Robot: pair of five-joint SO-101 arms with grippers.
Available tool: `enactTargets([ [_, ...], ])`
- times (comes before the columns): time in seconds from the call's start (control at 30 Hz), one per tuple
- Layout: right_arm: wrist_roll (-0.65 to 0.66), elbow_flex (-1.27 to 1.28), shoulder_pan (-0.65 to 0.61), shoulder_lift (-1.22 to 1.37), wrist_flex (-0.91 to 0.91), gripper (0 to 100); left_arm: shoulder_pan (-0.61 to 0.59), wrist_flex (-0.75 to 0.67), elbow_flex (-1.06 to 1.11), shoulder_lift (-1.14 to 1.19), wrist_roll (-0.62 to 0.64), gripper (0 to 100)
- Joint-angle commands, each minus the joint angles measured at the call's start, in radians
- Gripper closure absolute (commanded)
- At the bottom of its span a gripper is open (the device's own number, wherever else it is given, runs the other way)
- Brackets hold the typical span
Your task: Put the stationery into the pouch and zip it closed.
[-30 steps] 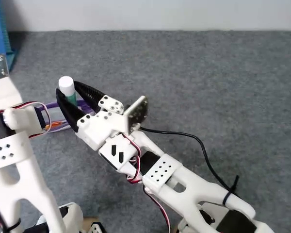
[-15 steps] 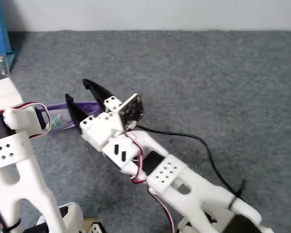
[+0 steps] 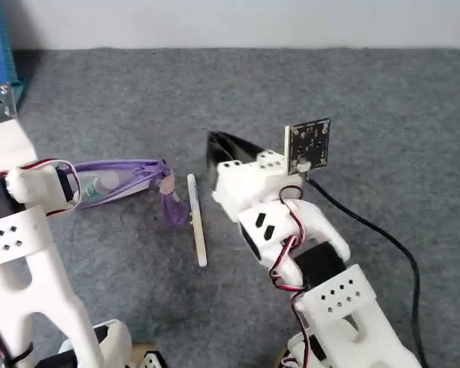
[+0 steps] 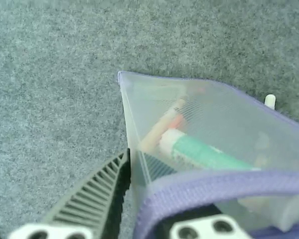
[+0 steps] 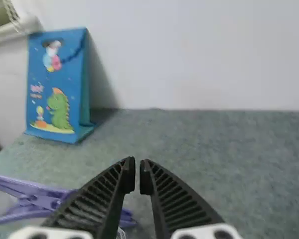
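Note:
A translucent pouch (image 3: 126, 182) with a purple zip rim hangs at the left, its mouth facing up. My left gripper (image 4: 142, 191) is shut on the pouch (image 4: 209, 119) at its rim. Inside lie a green-and-white glue stick (image 4: 199, 153) and an orange pen (image 4: 164, 124). A purple zip pull (image 3: 169, 204) dangles from the mouth. On the carpet just right of it lies a white stick (image 3: 197, 222). My right gripper (image 3: 217, 146) hovers right of the stick, off the pouch; in the right wrist view its fingers (image 5: 114, 186) are shut with nothing between them.
A blue paper bag (image 5: 57, 84) with a dinosaur picture stands against the white wall at the far left. Grey carpet (image 3: 368, 100) stretches free to the right and back. A black cable (image 3: 376, 238) trails from the right wrist camera.
A second ago my right gripper held the glue stick above the pouch. It let go, the stick is now inside, and the gripper drew back to the right and shut.

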Motion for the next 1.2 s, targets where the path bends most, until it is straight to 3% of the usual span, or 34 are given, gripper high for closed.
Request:
enactTargets([
  [0.0, -0.009, -0.002, 0.035, -0.007, 0.13, 93.9, 0.0, 0.026, -0.122, -0.014, -0.005, 99],
  [0.27, 0.011, -0.025, 0.024, 0.328, 0.182, 77.3, -0.006, 0.026, -0.099, -0.219, 0.029, 99],
  [0.43, 0.026, -0.172, -0.027, 0.618, 0.189, 77.2, -0.008, 0.005, -0.039, -0.322, 0.035, 99],
  [0.77, 0.028, -0.577, -0.067, 1.102, 0.191, 77.2, -0.008, -0.023, 0.018, -0.242, 0.034, 99],
  [0.93, 0.029, -0.707, -0.084, 1.257, 0.194, 77.2, -0.028, -0.02, 0.021, -0.204, 0.034, 99],
  [1.17, 0.029, -0.868, -0.116, 1.368, 0.346, 77.2, -0.084, -0.051, 0.081, -0.17, 0.017, 99],
])
